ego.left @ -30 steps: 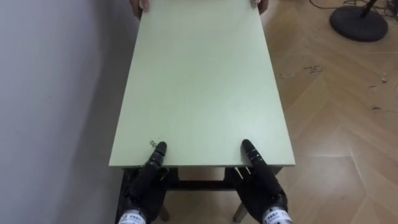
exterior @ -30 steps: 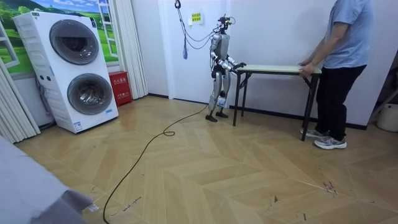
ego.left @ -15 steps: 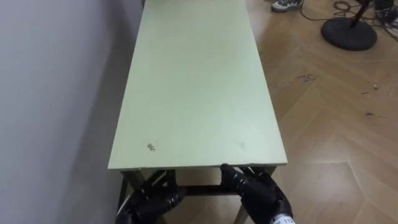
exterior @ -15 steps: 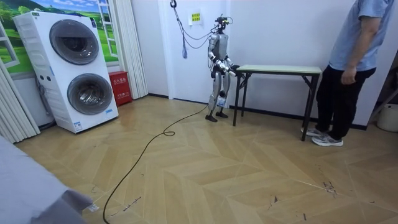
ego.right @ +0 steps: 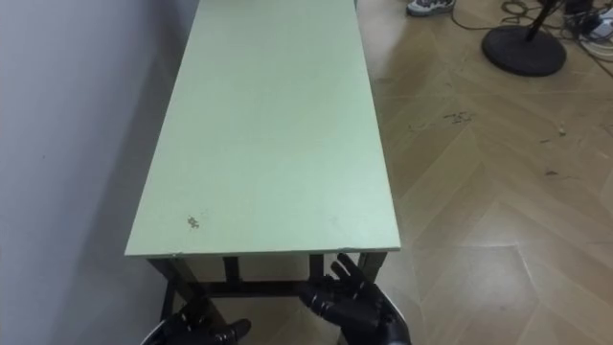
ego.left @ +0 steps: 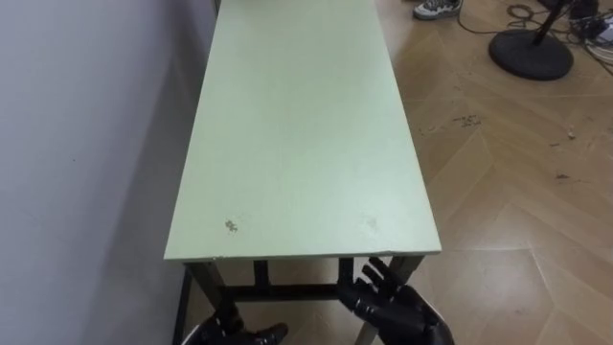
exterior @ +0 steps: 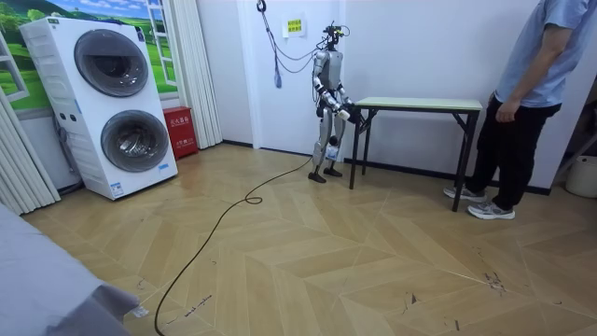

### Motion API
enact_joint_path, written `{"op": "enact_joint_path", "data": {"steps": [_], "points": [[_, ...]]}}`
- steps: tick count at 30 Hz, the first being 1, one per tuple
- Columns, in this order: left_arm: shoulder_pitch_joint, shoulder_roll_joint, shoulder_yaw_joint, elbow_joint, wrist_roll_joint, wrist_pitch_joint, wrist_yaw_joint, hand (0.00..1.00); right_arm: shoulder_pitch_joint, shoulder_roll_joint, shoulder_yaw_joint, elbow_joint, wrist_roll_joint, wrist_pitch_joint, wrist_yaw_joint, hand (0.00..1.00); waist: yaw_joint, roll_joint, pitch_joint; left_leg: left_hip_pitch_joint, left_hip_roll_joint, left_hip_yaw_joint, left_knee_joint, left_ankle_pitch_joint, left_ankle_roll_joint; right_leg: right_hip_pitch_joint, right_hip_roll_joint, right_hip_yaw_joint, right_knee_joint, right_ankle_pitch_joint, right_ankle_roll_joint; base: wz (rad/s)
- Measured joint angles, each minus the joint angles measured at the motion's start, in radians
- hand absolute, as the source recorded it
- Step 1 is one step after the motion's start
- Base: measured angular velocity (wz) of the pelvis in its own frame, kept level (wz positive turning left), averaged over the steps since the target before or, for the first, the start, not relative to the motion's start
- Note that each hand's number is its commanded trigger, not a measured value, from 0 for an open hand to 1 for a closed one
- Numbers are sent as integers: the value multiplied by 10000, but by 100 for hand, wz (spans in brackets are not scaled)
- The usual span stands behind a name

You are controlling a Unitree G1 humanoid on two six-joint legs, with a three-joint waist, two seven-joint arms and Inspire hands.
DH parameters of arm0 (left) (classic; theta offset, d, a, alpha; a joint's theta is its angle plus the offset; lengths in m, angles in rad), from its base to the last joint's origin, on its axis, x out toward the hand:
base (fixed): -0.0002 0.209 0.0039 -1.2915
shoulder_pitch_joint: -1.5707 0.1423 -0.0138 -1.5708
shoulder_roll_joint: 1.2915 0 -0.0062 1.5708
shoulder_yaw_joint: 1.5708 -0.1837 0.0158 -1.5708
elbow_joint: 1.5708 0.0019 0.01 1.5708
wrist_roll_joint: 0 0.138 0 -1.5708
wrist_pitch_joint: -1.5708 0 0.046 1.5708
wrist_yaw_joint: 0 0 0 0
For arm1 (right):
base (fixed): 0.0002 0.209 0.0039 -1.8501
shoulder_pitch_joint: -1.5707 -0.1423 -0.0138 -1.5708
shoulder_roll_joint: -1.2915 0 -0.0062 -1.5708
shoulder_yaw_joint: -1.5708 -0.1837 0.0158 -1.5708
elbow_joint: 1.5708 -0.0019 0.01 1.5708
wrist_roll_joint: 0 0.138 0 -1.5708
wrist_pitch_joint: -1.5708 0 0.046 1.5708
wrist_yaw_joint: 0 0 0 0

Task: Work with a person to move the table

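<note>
**Table standing by the wall, both hands beneath its near edge**

A wooden herringbone floor (exterior: 326,252) fills the room, and a white wall (ego.left: 77,144) runs along the table's left edge. In the room view, two stacked washers (exterior: 117,103) stand at the room view's left, well apart from the robot. The table (ego.left: 297,125) has a pale green top on dark legs and stands on the floor with its long side close against the wall. The robot stands upright at the table's near end, which lies toward the room view's left. A person (exterior: 522,103) stands at the far end, arms lowered, with one hand near that end but apart from the top. Beyond the table's far right corner, a black round stand (ego.left: 530,53) rests on the floor. The right hand (ego.left: 388,302) hangs just under the near right corner, its fingers spread and pointing upward, grasping nothing and apart from the top. The left hand (ego.left: 251,335) lies lower, under the near edge between the table's legs; whether it is wide or closed cannot be told. A shoe (ego.left: 436,10) shows on the floor past the far right corner. A small dark mark (ego.left: 232,226) lies on the top near the near left corner.
</note>
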Motion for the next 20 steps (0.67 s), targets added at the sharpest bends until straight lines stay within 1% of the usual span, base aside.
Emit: {"op": "enact_joint_path", "data": {"steps": [1,3,4,6,8,10,11,12,13,14,15,19,20], "points": [[-7,26,17,120,132,0,-10,0,-2,-36,1,138,-196,0,17,0,3,-15,2,-3,1,-1,2,0,0,-5,0,-12,0,0,0,0],[-78,131,196,737,476,-13,-32,0,-137,-116,-1,762,-968,0,22,0,18,-112,23,13,4,5,0,-2,-4,-47,4,11,-2,0,0,0],[-75,158,252,863,511,-13,-2,0,-181,-121,-3,932,-1179,-2,23,0,15,-136,21,17,10,11,3,-6,-9,-47,7,15,-3,0,0,-5],[-115,247,288,1364,836,-45,88,0,-360,-160,-4,1697,-2031,-52,10,0,21,-209,-10,40,17,28,11,-10,-12,-23,9,22,-2,11,-5,-2],[-270,252,261,2001,1118,-122,206,0,-597,-162,-3,2531,-2545,-84,-88,0,12,-217,-16,39,15,16,26,-9,-9,-8,8,11,-4,22,-4,0],[-265,264,272,2304,1563,-148,361,0,-707,-167,-8,3219,-2872,-110,-280,0,11,-212,-12,23,11,2,40,-9,-9,-9,11,25,-8,26,-3,0],[-265,264,293,2454,1970,-171,468,0,-736,-167,-8,3632,-3147,-163,-398,0,14,-206,-8,21,11,-13,10,-10,-8,-9,11,23,-7,26,-3,0],[-293,257,338,2611,2361,-213,548,0,-776,-165,-9,3978,-3406,-180,-505,0,25,-187,4,24,11,-25,10,-10,-8,-10,15,29,-5,26,-3,0],[-322,240,365,2693,2469,-227,626,0,-815,-162,-7,4163,-3496,-181,-582,0,28,-173,11,25,11,-27,10,-10,-9,-9,15,27,-3,26,-3,0],[-388,152,478,2801,2740,-289,779,0,-866,-163,-10,4416,-3675,-174,-762,0,37,-143,29,24,10,-26,10,-10,-8,-12,15,25,1,26,-3,0],[-415,69,549,2862,2999,-390,944,0,-893,-158,-12,4618,-3798,-173,-901,0,41,-119,27,27,10,-26,4,-9,-9,-13,15,28,1,26,-3,0],[-473,-73,693,2954,3559,-403,1353,0,-911,-87,-69,5217,-3923,-159,-1304,0,41,-73,39,56,12,-16,6,-8,-9,17,17,47,-2,27,-5,0],[-504,-89,705,2970,3657,-403,1436,0,-922,-32,-200,5331,-3924,-161,-1401,0,35,-56,36,56,12,-14,5,-8,-9,16,17,47,-8,28,-6,0]]}}
